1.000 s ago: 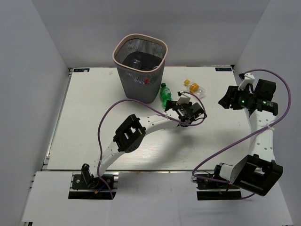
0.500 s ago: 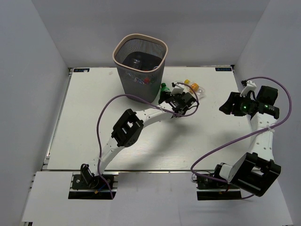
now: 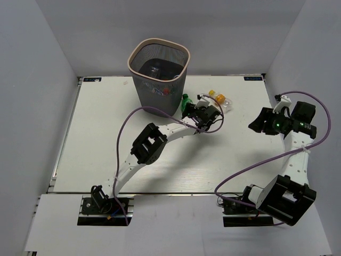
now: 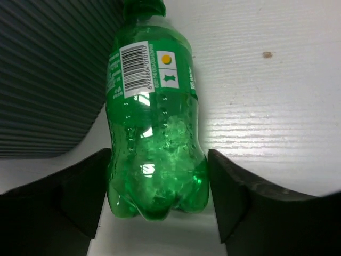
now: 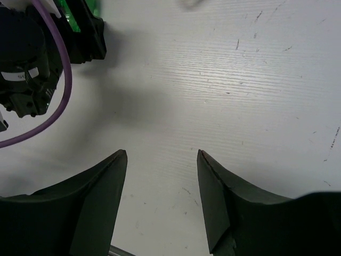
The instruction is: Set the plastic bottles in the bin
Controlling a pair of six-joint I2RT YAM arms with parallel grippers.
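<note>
Green bottle (image 4: 152, 122) lies by the bin (image 4: 42, 80) between the fingers of our left gripper (image 4: 158, 165); we cannot tell if they clamp it. Our right gripper (image 5: 162, 156) hangs released.

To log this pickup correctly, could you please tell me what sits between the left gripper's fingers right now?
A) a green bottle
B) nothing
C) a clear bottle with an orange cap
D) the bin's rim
A: in the left wrist view a green bottle lies between the fingers of the left gripper, next to the bin.
</note>
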